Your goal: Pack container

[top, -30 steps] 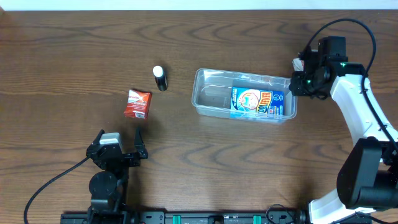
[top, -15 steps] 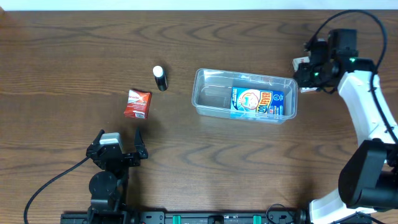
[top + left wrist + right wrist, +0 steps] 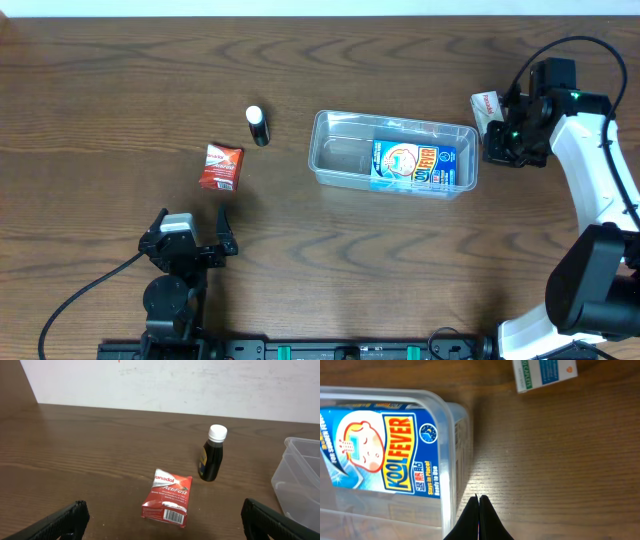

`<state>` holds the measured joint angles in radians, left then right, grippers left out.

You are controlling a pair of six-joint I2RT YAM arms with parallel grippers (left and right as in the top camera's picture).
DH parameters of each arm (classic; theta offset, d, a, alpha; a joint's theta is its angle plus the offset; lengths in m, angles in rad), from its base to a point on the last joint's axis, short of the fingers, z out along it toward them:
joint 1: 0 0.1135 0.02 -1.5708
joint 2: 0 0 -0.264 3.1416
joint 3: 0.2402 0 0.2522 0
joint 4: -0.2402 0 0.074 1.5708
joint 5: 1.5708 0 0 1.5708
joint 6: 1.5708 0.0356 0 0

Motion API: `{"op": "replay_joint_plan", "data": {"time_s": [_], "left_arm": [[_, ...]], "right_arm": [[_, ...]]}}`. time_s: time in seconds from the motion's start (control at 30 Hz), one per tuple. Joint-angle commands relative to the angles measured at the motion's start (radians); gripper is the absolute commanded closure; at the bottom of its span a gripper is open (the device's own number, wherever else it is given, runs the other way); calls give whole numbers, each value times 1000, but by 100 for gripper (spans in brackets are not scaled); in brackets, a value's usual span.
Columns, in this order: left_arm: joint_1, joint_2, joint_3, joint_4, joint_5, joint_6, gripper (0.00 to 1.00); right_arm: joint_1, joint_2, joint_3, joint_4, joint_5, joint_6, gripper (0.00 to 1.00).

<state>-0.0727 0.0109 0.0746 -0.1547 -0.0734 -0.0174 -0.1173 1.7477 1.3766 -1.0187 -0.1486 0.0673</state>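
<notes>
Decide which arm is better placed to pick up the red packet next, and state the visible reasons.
Left, probably. Its jaws stand open, facing the red packet directly ahead on its side of the container. The right arm's jaws are shut beyond the container's far end, beside a white box.

Clear glossy plastic container, matt wood-grain table, glossy red packet.
</notes>
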Motion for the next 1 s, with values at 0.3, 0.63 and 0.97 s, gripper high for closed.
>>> {"op": "replay_joint_plan", "data": {"time_s": [0.3,0.63,0.97], "left_arm": [[6,-4,-6,-24,14,17,2],[6,-4,-6,-24,14,18,2],[6,-4,-6,-24,14,17,2]], "right_arm": [[20,5,-101,139,2,60,99],[27,5,-123,257,-36,59,99],[27,5,-123,317,-106,40,99]]}}
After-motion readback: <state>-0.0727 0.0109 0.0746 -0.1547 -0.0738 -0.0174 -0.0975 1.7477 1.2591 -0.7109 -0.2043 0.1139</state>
